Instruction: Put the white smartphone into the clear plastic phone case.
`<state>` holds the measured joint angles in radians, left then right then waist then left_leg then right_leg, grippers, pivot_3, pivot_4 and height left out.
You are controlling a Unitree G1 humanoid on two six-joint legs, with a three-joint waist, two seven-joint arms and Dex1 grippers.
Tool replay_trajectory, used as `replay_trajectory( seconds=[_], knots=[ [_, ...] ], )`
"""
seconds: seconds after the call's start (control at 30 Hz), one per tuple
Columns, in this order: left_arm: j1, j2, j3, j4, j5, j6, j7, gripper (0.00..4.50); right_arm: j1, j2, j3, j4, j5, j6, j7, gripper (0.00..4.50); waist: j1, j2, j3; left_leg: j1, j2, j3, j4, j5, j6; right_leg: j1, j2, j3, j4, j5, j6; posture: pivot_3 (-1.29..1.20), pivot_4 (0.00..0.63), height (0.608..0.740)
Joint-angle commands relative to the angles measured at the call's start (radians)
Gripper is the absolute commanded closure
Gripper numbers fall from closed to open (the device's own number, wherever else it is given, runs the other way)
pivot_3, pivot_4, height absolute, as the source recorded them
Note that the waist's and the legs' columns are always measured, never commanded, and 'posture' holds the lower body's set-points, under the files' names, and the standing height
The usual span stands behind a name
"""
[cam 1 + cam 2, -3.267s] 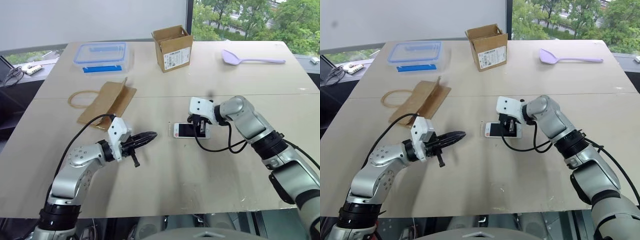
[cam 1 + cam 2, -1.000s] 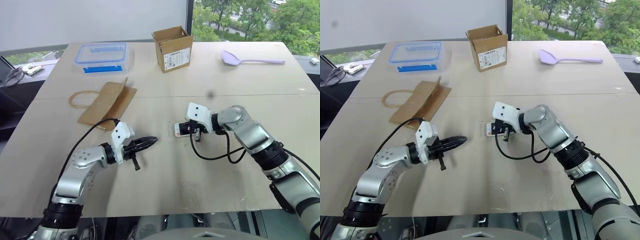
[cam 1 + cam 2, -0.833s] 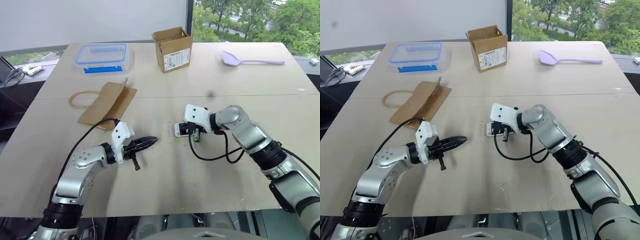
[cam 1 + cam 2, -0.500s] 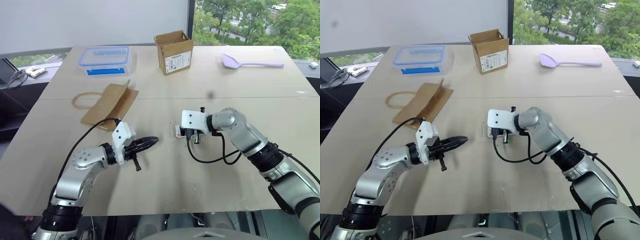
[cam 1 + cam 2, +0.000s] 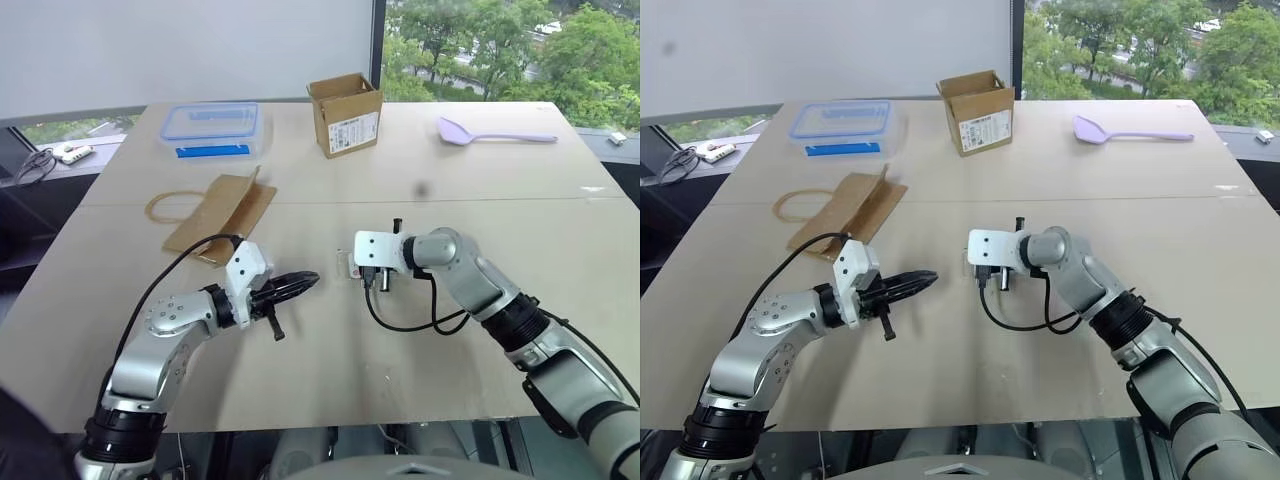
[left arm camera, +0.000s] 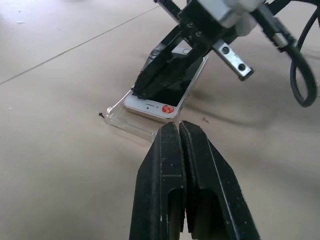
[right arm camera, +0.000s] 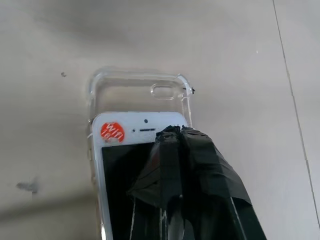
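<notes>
Right gripper (image 7: 172, 135) closed, pressing white black-screened smartphone (image 7: 125, 165); overshoot risks skidding thin clear plastic case (image 7: 135, 90). Left gripper (image 6: 179, 131) closed, empty.

A pale wooden worktop (image 5: 300, 380) is seen. At its far side, an open cardboard box (image 5: 346, 113) with a printed label is placed upright. Left of it, a clear blue-rimmed food container (image 5: 211, 128) is set. Nearer, a flattened brown paper bag (image 5: 222, 214) with looped handles is laid. Far right, a lilac spatula (image 5: 492, 131) is laid flat.
</notes>
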<state>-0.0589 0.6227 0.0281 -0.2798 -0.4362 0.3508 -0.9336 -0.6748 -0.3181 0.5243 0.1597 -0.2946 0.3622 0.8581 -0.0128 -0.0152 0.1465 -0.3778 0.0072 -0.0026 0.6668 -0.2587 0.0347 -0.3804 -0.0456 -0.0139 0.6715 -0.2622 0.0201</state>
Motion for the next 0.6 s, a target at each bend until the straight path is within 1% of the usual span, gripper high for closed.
replay_trajectory(
  seconds=[0.03, 0.1, 0.2, 0.23, 0.27, 0.37, 0.47, 0.6],
  knots=[
    [-0.01, 0.009, 0.014, -0.047, -0.022, 0.005, -0.002, 4.45, 0.073, 0.012, -0.04, 0.008, 0.076, 0.091, 0.031, 4.5, 0.001, 0.001, 0.0, 0.0, 0.0, 0.0, 0.0, 0.0, 0.0, 0.0, 0.0, 0.0, 0.0, 0.0, 0.0, 0.0, 0.15, 0.74],
    [-0.004, 0.011, 0.018, -0.049, -0.023, 0.006, -0.005, 4.45, 0.09, 0.026, -0.112, -0.096, 0.163, 0.11, 0.054, 4.5, 0.002, 0.001, 0.001, -0.001, 0.0, 0.0, 0.0, 0.0, 0.0, 0.0, -0.001, 0.0, -0.001, 0.0, 0.0, 0.0, 0.15, 0.74],
    [0.005, 0.015, 0.024, -0.044, -0.024, 0.001, -0.014, 4.45, 0.098, 0.051, -0.212, -0.214, 0.259, 0.173, 0.034, 4.5, 0.0, 0.002, 0.003, -0.008, 0.0, -0.001, -0.003, 0.0, 0.0, -0.005, -0.001, -0.001, -0.006, 0.001, 0.0, 0.0, 0.15, 0.74],
    [0.006, 0.015, 0.025, -0.041, -0.024, -0.001, -0.017, 4.45, 0.097, 0.05, -0.231, -0.242, 0.281, 0.191, 0.033, 4.5, -0.002, 0.003, 0.003, -0.013, 0.0, -0.001, -0.003, 0.0, 0.0, -0.01, -0.001, -0.001, -0.006, 0.002, 0.003, 0.0, 0.15, 0.74],
    [0.006, 0.015, 0.025, -0.037, -0.024, -0.004, -0.019, 4.45, 0.098, 0.044, -0.246, -0.274, 0.304, 0.206, 0.035, 4.5, -0.002, 0.003, 0.003, -0.022, 0.0, -0.001, -0.003, 0.0, 0.0, -0.018, -0.001, 0.0, -0.006, 0.003, 0.004, 0.0, 0.15, 0.74],
    [0.0, 0.014, 0.025, -0.015, -0.019, -0.017, -0.029, 4.45, 0.098, 0.018, -0.274, -0.357, 0.363, 0.272, 0.046, 4.5, 0.0, 0.003, 0.003, -0.028, 0.0, -0.001, -0.003, 0.0, 0.0, -0.024, -0.001, -0.001, -0.005, 0.004, 0.004, 0.0, 0.15, 0.74],
    [-0.003, 0.01, 0.023, 0.007, -0.012, -0.035, -0.038, 4.45, 0.124, -0.047, -0.269, -0.433, 0.425, 0.351, 0.094, 4.5, 0.001, 0.003, 0.003, -0.037, 0.0, -0.001, -0.004, 0.0, 0.0, -0.033, -0.001, -0.002, -0.006, 0.004, 0.004, 0.0, 0.15, 0.74],
    [0.001, 0.006, 0.019, 0.028, -0.006, -0.06, -0.048, 4.45, 0.171, -0.181, -0.225, -0.508, 0.476, 0.415, 0.179, 4.5, 0.003, 0.004, 0.004, -0.038, 0.0, -0.001, -0.004, 0.0, 0.0, -0.033, -0.002, -0.002, -0.008, 0.004, 0.004, 0.0, 0.15, 0.74]
  ],
)
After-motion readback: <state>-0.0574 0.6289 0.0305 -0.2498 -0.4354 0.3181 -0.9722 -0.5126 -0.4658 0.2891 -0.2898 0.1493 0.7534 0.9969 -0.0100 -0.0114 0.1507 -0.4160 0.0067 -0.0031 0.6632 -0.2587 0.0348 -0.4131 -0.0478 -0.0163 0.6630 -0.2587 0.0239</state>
